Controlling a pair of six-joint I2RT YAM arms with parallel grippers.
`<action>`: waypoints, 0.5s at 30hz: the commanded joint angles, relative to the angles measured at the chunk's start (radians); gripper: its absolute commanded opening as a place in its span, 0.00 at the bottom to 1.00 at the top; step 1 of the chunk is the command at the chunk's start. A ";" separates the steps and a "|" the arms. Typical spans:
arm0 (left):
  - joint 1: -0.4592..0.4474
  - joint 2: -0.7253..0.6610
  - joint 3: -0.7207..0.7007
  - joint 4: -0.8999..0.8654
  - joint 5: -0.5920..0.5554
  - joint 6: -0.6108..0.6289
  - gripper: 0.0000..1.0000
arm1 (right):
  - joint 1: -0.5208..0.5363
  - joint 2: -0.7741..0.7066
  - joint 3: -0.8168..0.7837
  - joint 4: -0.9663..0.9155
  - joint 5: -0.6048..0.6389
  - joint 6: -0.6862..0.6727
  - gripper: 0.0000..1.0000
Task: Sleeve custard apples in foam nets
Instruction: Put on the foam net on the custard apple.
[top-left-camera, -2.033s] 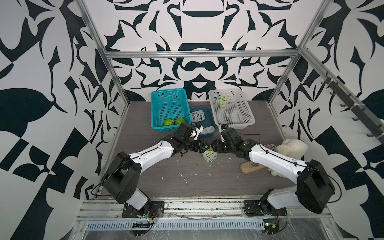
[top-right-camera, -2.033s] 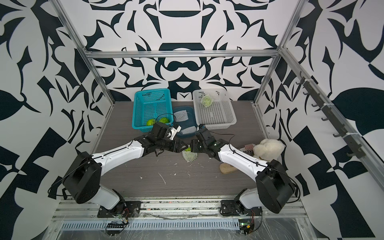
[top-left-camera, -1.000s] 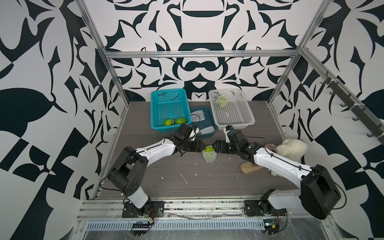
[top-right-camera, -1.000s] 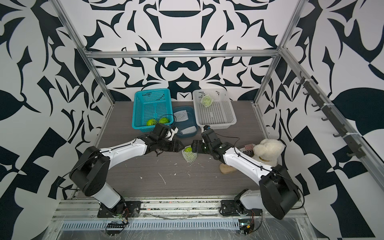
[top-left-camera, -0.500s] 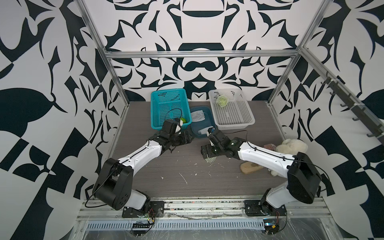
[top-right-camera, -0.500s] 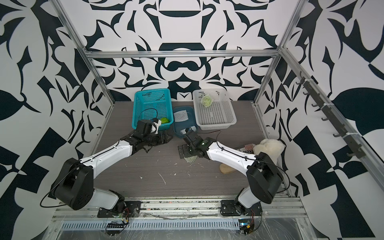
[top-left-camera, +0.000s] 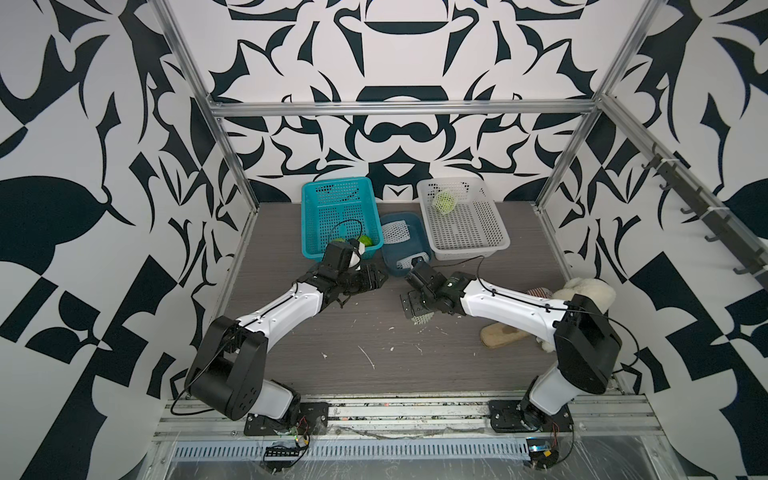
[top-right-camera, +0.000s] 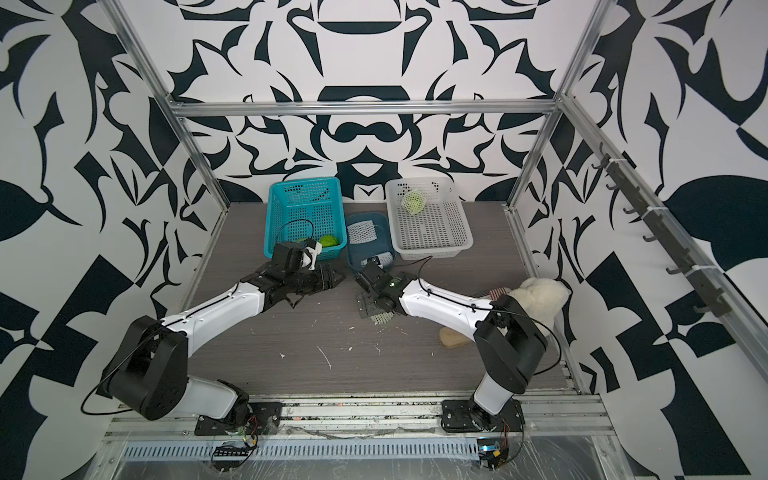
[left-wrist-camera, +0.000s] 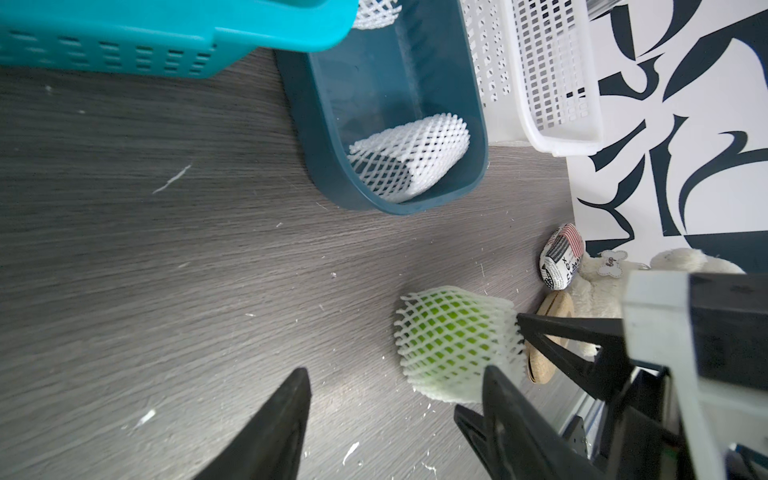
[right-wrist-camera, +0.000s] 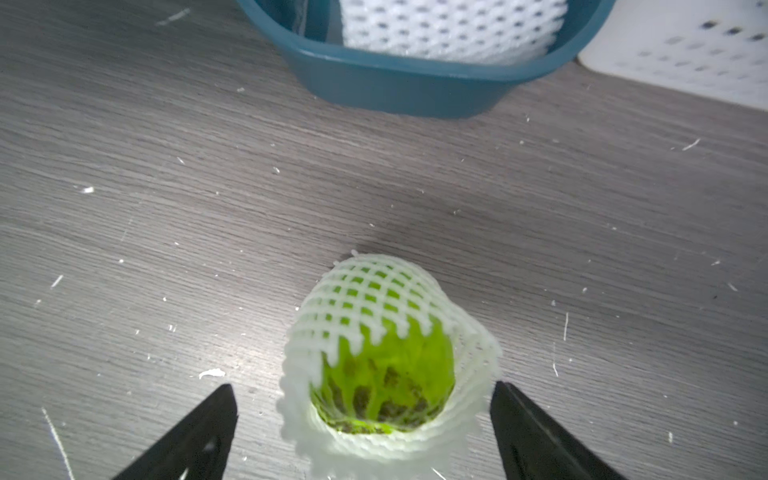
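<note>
Grey tabletop (top-left-camera: 374, 345): custard apple (right-wrist-camera: 386, 374) lay inside its foam net (right-wrist-camera: 374, 291), mid-table. L gripper (left-wrist-camera: 395, 369) had let go & backed off twd teal basket (top-left-camera: 309, 224), jaws apart, empty. R gripper (right-wrist-camera: 362, 385) straddled the fruit wide open, not gripping – sleeve looked done, pickup prob next

The right pincer (top-right-camera: 370, 307) hangs low over a foam net (top-right-camera: 382, 319) on the table (top-right-camera: 291, 353), left pincer (top-right-camera: 337, 277) near.

The left fingers (left-wrist-camera: 274, 428) have drawn back from the sleeved custard apple (left-wrist-camera: 453, 336) toward the teal basket (top-left-camera: 337, 181), spread and empty. The right fingers (right-wrist-camera: 191, 440) have swung over the fruit, now standing wide on either side of its foam net (right-wrist-camera: 374, 291).
</note>
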 joint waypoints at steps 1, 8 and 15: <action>0.006 0.006 -0.001 0.020 0.025 -0.002 0.68 | 0.007 -0.076 0.020 -0.024 0.040 0.008 0.99; 0.006 0.017 0.010 0.017 0.040 -0.008 0.68 | 0.005 -0.064 -0.032 0.049 0.024 0.000 0.99; 0.006 0.009 0.012 0.010 0.036 -0.013 0.68 | 0.004 0.020 -0.004 0.068 0.034 -0.007 0.99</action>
